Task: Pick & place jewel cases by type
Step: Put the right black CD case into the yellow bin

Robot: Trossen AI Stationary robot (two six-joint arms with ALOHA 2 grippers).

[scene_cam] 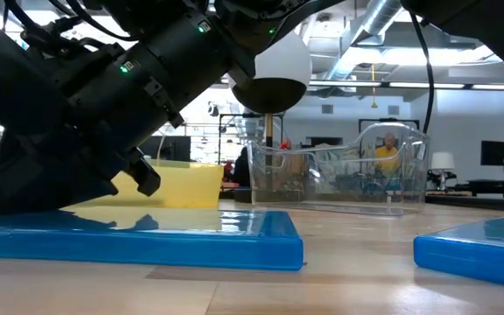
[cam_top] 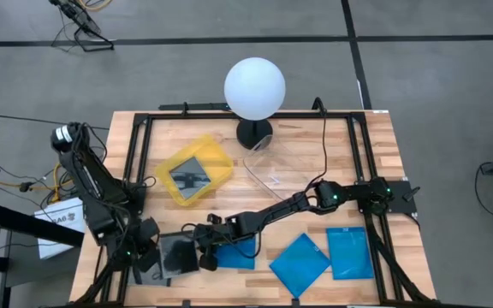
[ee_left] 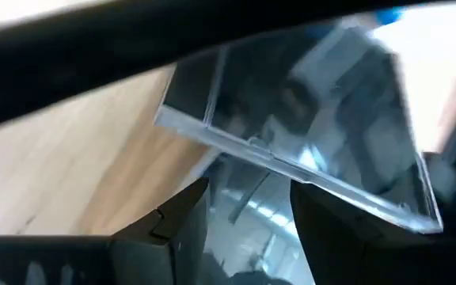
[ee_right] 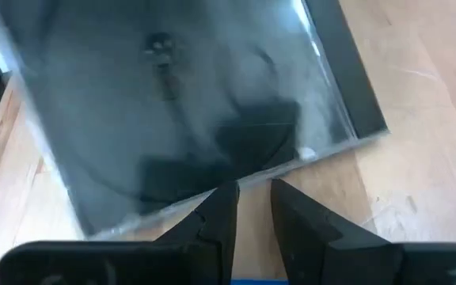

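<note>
Starting nearest you, three blue cases lie unsorted along the desk's front edge. Your left gripper and right gripper meet over a dark clear-faced case at front left. Left fingers stand apart beside its edge; right narrowly parted, holding nothing. Farther back, one dark case sits in the yellow tray.

Tray sits left-centre on the table, one jewel case inside it. Lamp stands behind, second tray just right of the first. Three cases lie along the front edge: one centre, one right of it, one further right. Another case at front left, between left gripper and right gripper, apparently touching both.
</note>
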